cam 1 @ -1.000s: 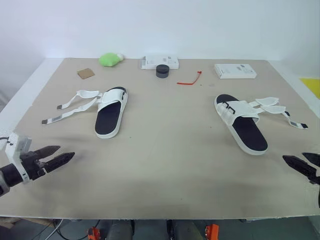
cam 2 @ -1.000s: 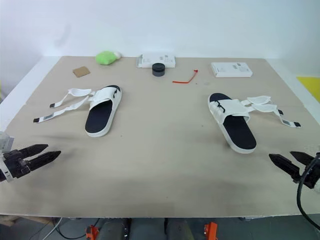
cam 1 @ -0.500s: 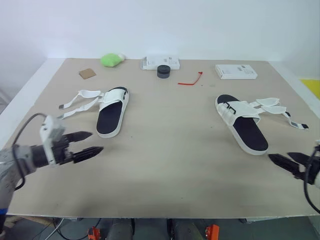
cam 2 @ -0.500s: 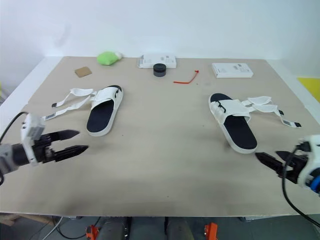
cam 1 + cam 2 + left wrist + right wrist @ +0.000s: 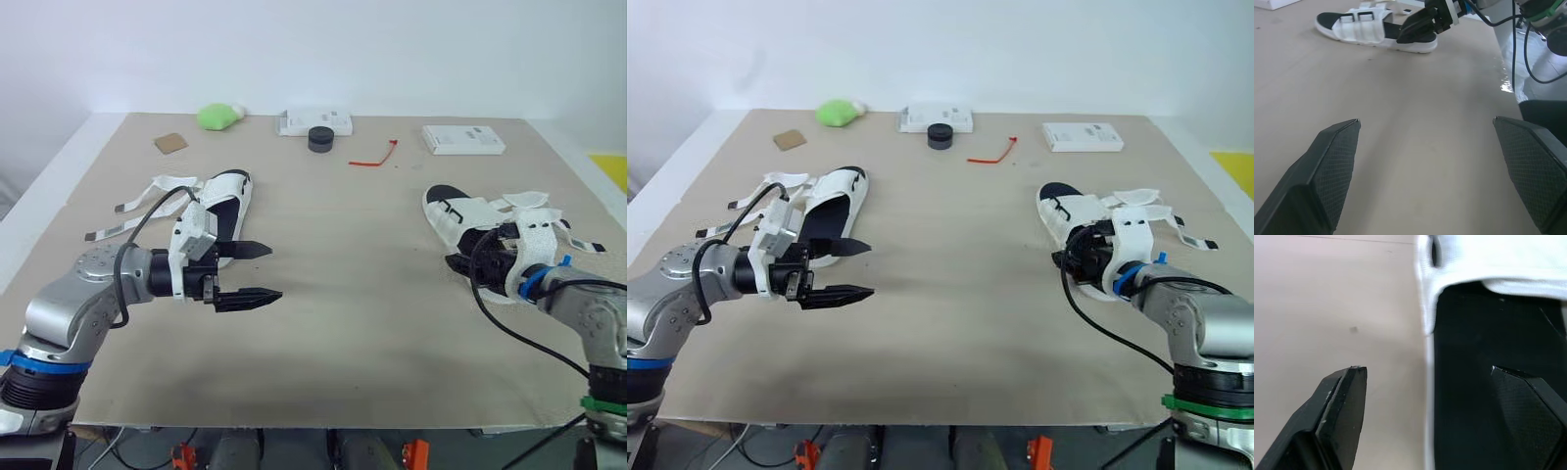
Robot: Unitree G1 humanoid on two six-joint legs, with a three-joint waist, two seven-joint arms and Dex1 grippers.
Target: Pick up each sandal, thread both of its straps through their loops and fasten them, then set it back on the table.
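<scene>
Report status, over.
Left hand open, hovering over the table by the left white-strapped, black-soled sandal. Right hand open, straddling the right sandal's heel edge. Both sandals' straps unfastened. Nothing blocking.

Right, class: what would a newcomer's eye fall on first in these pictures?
Two white sandals with black footbeds lie on the tan table, the left sandal and the right sandal, each with straps splayed loose. The right gripper stands open astride the right sandal's edge; the open left gripper hovers by the left sandal.
</scene>
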